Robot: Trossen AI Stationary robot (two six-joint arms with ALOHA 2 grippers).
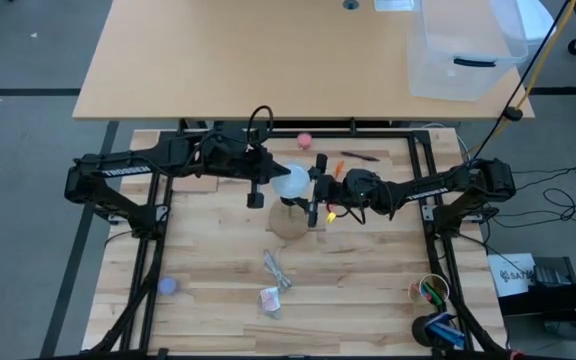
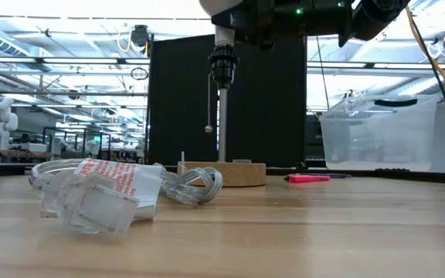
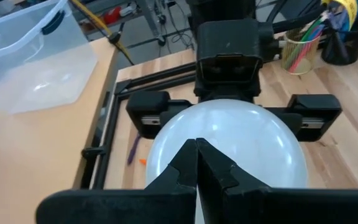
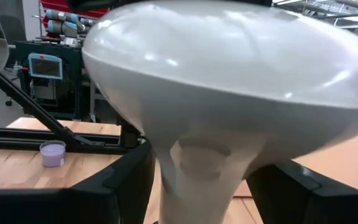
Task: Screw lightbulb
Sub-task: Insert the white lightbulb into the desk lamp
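My right hand (image 1: 311, 190) grips the lightbulb (image 1: 290, 181) around its neck, fingers (image 4: 120, 180) spread to either side, holding it over the socket post (image 2: 222, 108) on the wooden disc (image 1: 290, 220) at table (image 1: 368, 300) centre. My left hand (image 1: 258, 185) (fingers pressed together, holding nothing) rests against the globe from nine o'clock. A pink ball (image 1: 305, 139) sits toward twelve.

grey floor (image 1: 28, 60), tan desk (image 1: 258, 60), perhaps ceiling lights (image 2: 68, 35).
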